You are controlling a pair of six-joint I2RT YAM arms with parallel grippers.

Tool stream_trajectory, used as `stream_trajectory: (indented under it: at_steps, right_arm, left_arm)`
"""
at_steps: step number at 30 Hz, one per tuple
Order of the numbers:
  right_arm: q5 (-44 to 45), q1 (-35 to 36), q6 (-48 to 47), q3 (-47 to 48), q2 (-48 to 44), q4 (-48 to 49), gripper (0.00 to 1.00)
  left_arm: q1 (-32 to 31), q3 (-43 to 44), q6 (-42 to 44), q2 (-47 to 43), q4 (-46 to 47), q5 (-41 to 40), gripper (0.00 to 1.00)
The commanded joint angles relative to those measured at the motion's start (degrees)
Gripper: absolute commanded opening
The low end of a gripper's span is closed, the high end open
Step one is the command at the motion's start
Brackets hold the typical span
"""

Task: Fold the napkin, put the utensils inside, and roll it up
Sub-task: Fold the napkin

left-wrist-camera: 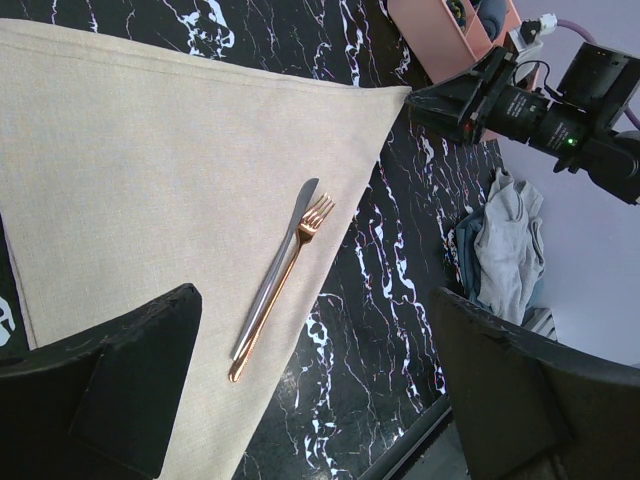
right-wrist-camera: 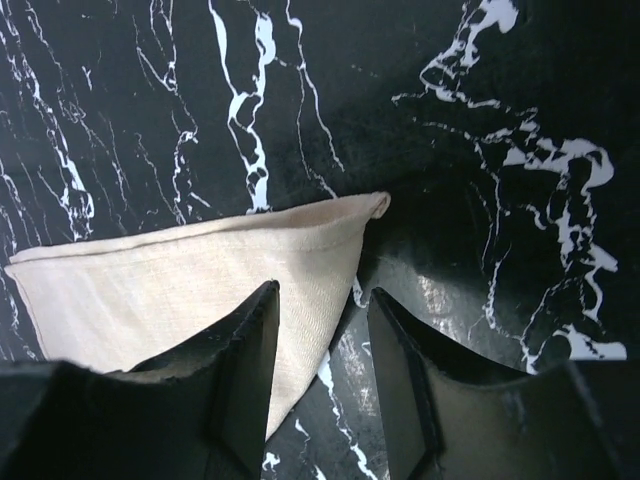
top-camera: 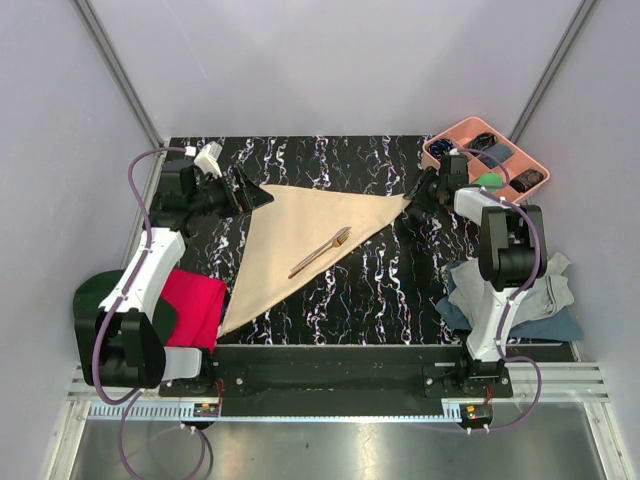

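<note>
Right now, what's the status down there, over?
Left gripper wide open, empty. Right gripper open over napkin corner. Napkin folded into triangle, fork and knife on top, not rolled. Red cloth beside its near corner.

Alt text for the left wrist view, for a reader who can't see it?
A knife and a copper-coloured fork lie side by side on the beige napkin, on a black marble table. The right gripper is at the napkin's far corner; the left gripper, open, frames the foreground.
</note>
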Motion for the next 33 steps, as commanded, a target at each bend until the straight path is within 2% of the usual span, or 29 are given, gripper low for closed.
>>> stream_trajectory:
  at_steps: [1,19,33]
  right_arm:
    - [0.4,-0.8,-2.2,4.1,1.4,0.5,0.49]
    - [1.1,-1.9,-3.4,7.8,8.1,0.0,0.42]
    - [2.3,-1.8,-4.7,9.5,10.6,-1.4,0.22]
  left_arm:
    - [-0.1,0.1,0.3,0.2,2.6,1.5,0.98]
    - [-0.1,0.1,0.1,0.1,2.6,1.8,0.98]
    - [-0.1,0.2,0.2,-0.3,2.6,1.9,0.98]
